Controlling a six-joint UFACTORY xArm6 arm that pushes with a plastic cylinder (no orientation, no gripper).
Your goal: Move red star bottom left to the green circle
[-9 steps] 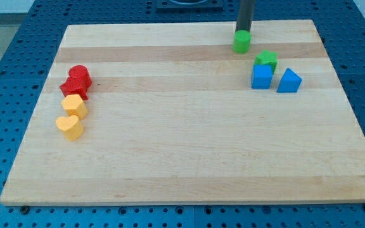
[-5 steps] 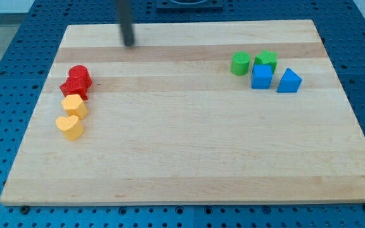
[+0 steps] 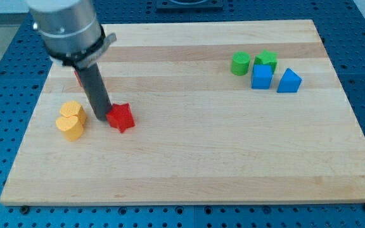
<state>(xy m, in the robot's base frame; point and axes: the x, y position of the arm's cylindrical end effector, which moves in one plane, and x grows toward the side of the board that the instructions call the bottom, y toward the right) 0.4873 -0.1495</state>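
Note:
The red star (image 3: pixel 121 118) lies on the wooden board (image 3: pixel 189 164) at the view's left, a little right of the two yellow blocks. My tip (image 3: pixel 101 118) touches the star's left side. The green circle (image 3: pixel 240 64) stands far off at the view's upper right, just left of a green block (image 3: pixel 266 61). A second red block (image 3: pixel 78 77) is almost wholly hidden behind the rod and arm body.
A yellow block (image 3: pixel 73 110) and a yellow heart-like block (image 3: pixel 70 127) sit just left of my tip. A blue cube (image 3: pixel 262 76) and a blue triangular block (image 3: pixel 289 81) sit right below the green blocks. The arm's grey body (image 3: pixel 66 28) covers the board's upper left.
My tip has swept from the green circle at the upper right across the top to the left side. The circle was pushed down-left beside the green block. The red star has slid right, away from the yellow blocks.

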